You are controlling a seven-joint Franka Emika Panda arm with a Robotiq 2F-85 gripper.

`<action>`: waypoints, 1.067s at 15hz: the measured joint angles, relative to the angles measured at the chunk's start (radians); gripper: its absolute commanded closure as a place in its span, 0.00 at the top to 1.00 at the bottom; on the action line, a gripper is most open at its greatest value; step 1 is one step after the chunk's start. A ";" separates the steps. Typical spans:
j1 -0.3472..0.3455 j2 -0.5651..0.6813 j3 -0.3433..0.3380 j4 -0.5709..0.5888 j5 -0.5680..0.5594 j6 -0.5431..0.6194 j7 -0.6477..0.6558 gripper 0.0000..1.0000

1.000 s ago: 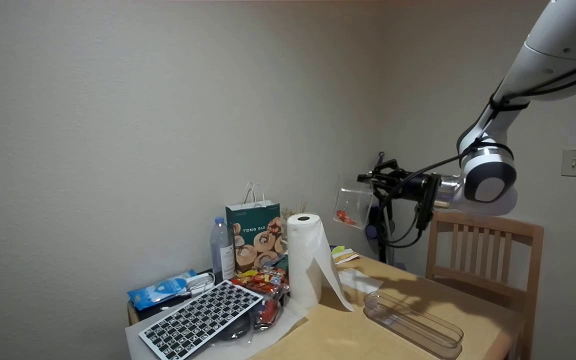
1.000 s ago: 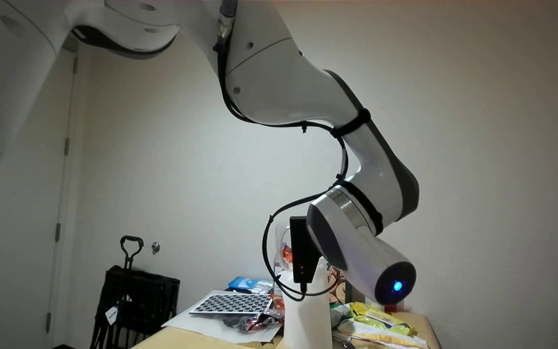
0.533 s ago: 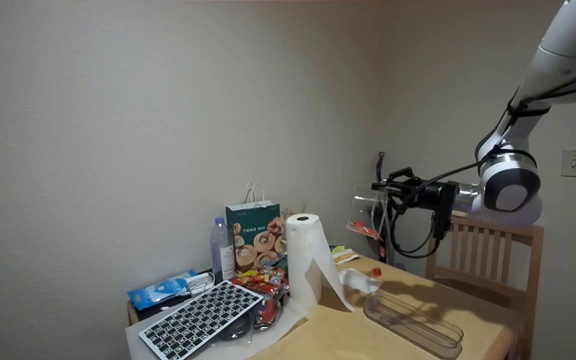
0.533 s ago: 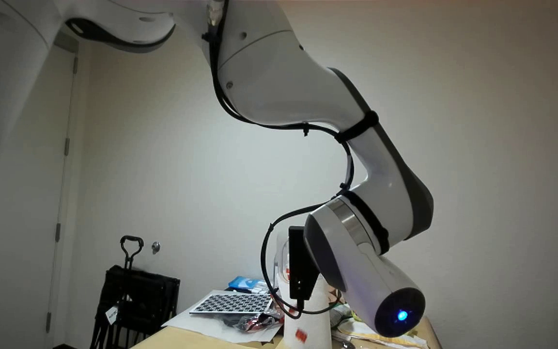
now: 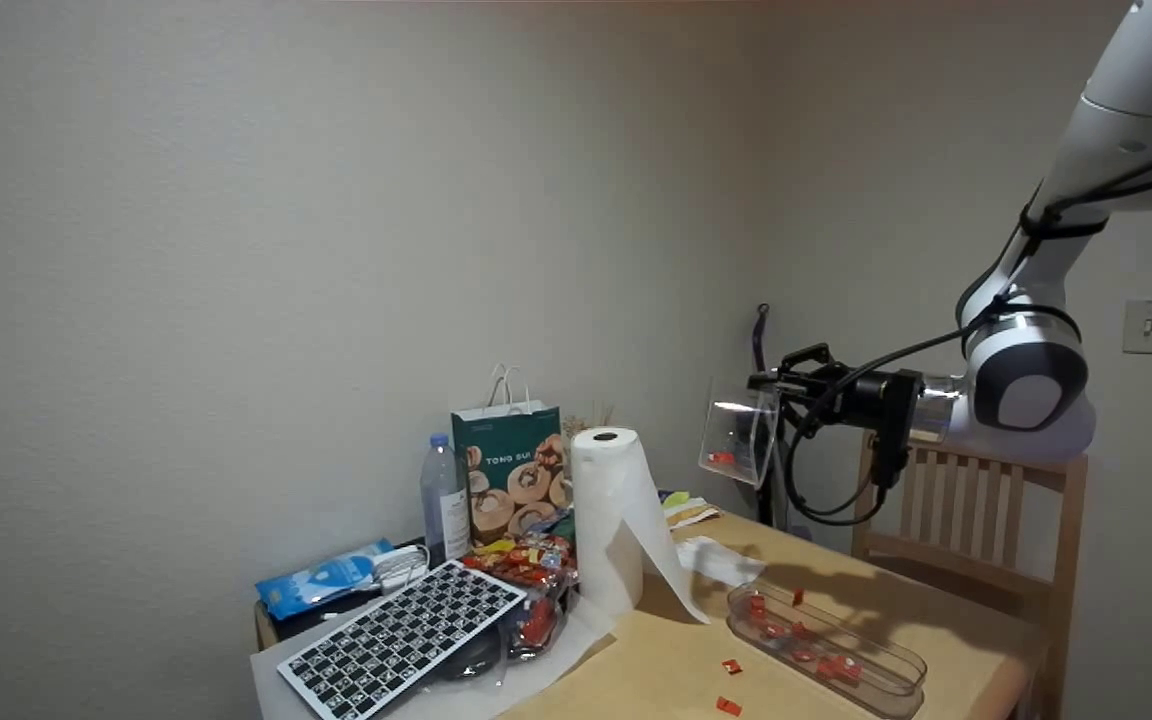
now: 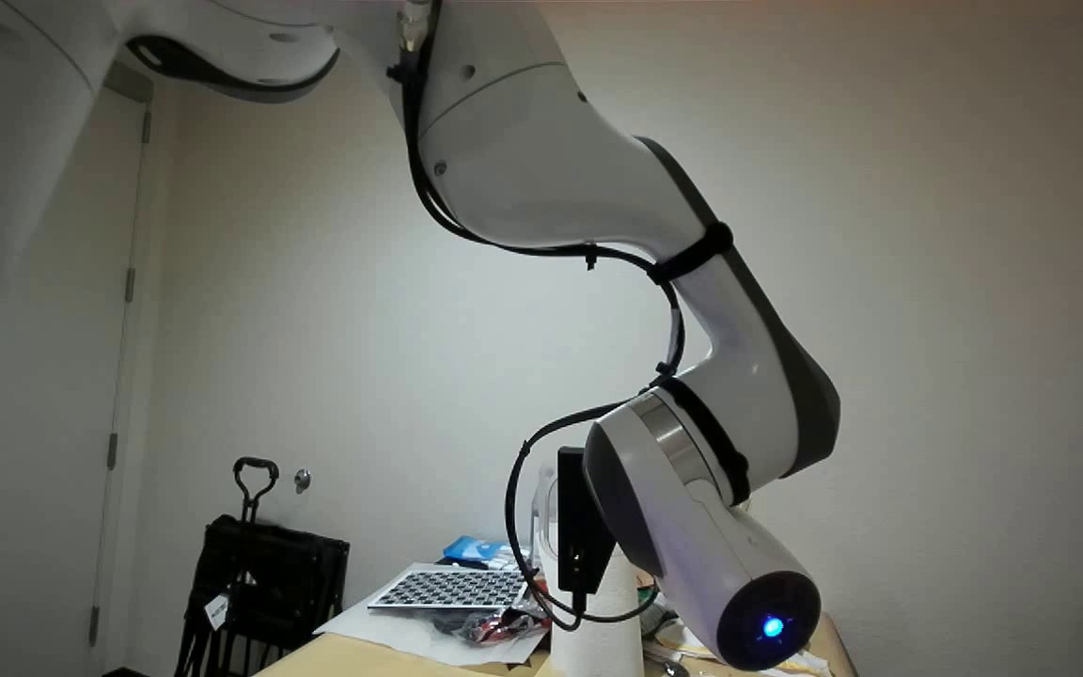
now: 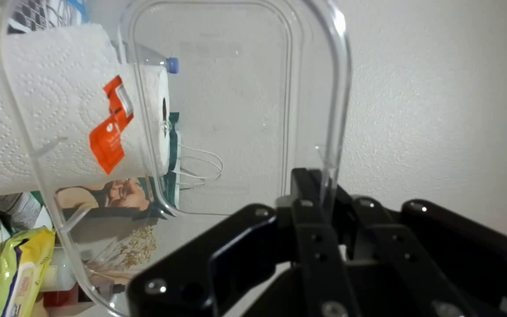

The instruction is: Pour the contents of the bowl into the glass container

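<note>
A clear square bowl [image 5: 739,430] is held in the air, tilted with its opening facing down toward the table. My gripper [image 5: 764,382] is shut on its wall; in the wrist view the gripper [image 7: 326,189] pinches the clear rim [image 7: 343,83]. Two red packets [image 7: 108,143] are still in the bowl. The long clear glass container [image 5: 891,695] lies on the table below, to the right of the bowl in an exterior view. Several red packets [image 5: 841,668] lie in it. Two packets [image 5: 731,666] lie on the table in front of it, and one [image 5: 798,596] is at its far edge.
A paper towel roll [image 5: 606,520] stands left of the container. Behind it are a green paper bag [image 5: 508,460], a bottle [image 5: 444,500] and red bagged snacks [image 5: 536,570]. A checkered board [image 5: 401,640] lies at the left. A wooden chair [image 5: 976,480] stands behind the table.
The gripper and bowl moved right and down in an exterior view, and the bowl tilted. Most red packets fell out, into the container and onto the table.
</note>
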 measured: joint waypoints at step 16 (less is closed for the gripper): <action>0.279 -0.046 0.105 0.230 -0.308 0.768 0.211 0.02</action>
